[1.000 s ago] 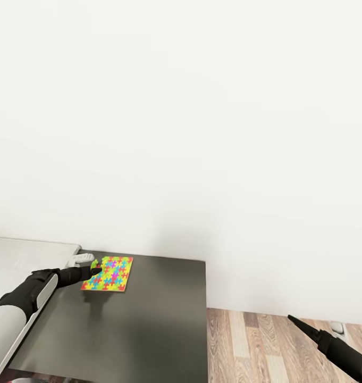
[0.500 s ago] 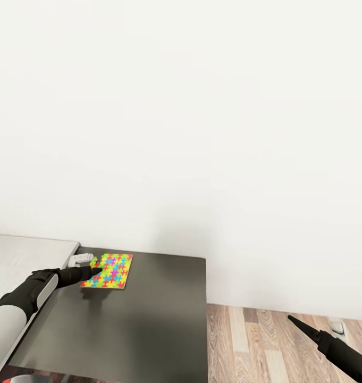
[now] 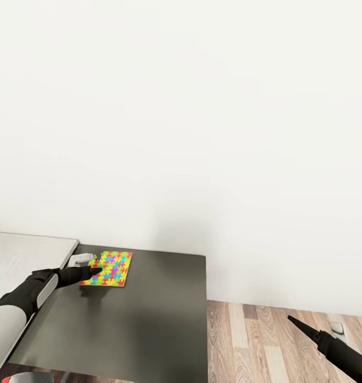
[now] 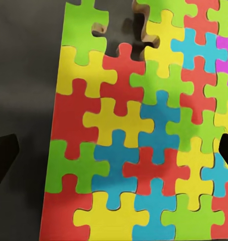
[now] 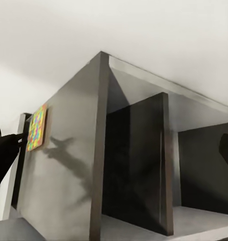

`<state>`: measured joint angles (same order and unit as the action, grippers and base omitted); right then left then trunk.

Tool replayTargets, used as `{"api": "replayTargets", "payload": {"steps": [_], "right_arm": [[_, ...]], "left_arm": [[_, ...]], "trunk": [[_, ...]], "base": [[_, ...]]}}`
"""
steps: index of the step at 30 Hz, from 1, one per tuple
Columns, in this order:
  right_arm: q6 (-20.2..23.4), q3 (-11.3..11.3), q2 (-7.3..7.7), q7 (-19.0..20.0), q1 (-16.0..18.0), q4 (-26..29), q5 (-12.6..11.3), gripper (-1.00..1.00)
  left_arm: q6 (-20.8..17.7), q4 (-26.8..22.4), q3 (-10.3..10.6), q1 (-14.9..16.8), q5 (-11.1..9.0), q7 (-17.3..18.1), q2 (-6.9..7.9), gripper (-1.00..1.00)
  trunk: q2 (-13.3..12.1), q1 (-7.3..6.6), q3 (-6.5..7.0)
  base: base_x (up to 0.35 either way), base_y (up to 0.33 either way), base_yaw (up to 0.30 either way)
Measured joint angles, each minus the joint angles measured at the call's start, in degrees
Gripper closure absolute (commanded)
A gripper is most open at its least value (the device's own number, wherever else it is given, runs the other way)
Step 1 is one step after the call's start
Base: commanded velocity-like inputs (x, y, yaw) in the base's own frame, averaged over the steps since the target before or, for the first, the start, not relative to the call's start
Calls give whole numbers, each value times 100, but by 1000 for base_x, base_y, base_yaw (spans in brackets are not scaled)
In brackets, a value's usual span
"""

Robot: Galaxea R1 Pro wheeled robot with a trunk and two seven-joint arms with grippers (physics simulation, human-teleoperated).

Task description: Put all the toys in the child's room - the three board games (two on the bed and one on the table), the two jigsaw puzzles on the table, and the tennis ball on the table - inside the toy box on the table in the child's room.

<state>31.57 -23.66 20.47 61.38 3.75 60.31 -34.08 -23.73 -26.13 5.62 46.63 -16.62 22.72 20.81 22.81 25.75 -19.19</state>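
We judge the jigsaw puzzle [image 3: 107, 268] stiff, light; left gripper [image 4: 114, 150] wide open, should pinch its 9 o'clock edge.

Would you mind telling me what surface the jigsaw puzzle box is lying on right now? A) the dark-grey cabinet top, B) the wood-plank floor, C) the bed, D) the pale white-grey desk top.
A: in the head view the jigsaw puzzle lies flat on the dark-grey cabinet top, beside the paler desk top, with the left gripper at its edge.
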Motion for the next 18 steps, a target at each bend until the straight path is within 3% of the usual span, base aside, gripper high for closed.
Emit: {"api": "replayTargets", "payload": {"steps": [18], "right_arm": [[-11,3,0,-8,0,-2,20,-100]], "left_arm": [[4,-197,4,0,14,477,24,-100]], "trunk": [[0,0,-19]], "base": [[0,0,0]]}}
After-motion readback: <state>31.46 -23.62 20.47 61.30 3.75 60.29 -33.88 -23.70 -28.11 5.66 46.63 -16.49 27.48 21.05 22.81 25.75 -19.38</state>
